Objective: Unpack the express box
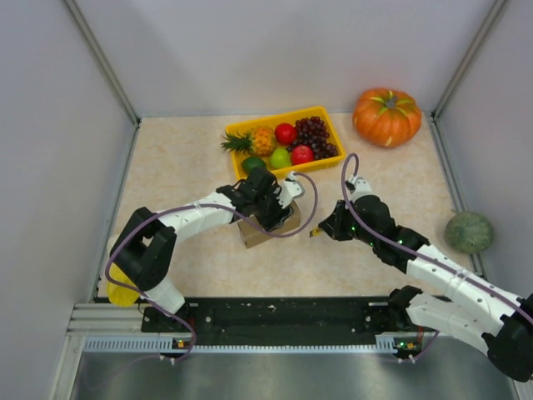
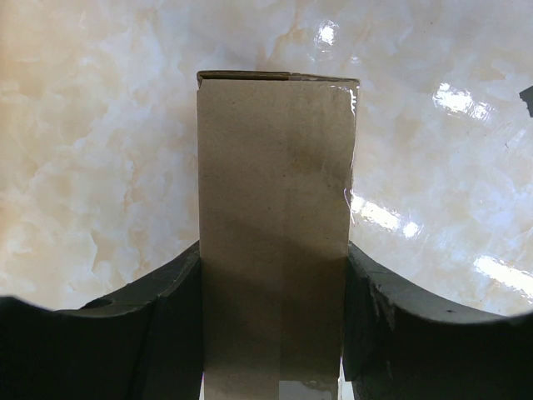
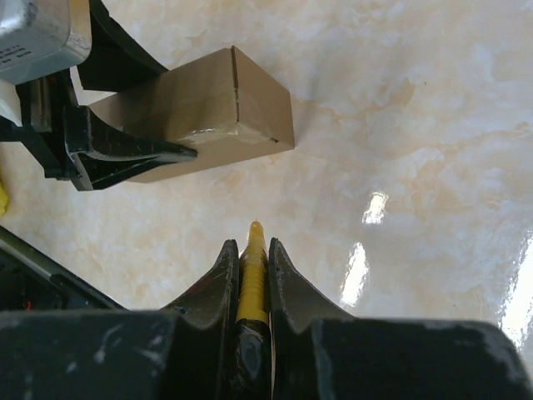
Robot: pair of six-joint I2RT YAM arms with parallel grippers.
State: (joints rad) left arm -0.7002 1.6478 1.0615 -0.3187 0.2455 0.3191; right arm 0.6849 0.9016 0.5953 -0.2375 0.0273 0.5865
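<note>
- Gripping box point(image 1: 260, 235) with left gripper point(image 1: 263, 205), jaws closed against its two broad faces; in the left wrist view, cardboard point(image 2: 275, 233) filling the whole gap between the fingers point(image 2: 150, 333).
- Standing it on a narrow side about mid-bench, just short of tray point(image 1: 283, 115) toward the far edge, and seemingly resting on the surface rather than lifted. Probably done to steady it and turn a taped end outward.
- Pinching a yellow cutter point(image 3: 252, 279) in right gripper point(image 3: 250, 250), jaws narrow and tight round the handle, tip poking out ahead.
- Pointing that tip at the free end of the box point(image 3: 208, 117), on the side away from the left gripper point(image 3: 125, 154); near the cardboard, not touching yet.
- Showing glossy tape point(image 3: 218, 133) across that end, most likely the seam to slit before any flap can lift.
- Judged early in the job: flaps shut, nothing taken out.
- Next, by the look of it: laying the tip on the tape line, shallow, and running along the seam against a firm clamp.
- Risking a slide or a topple, with a thin box stood tall under sideways push; also a cut too deep into contents unseen.
- Leaving pumpkin point(image 1: 386, 117) at the far right corner and squash point(image 1: 469, 232) by the right edge, both well apart.
</note>
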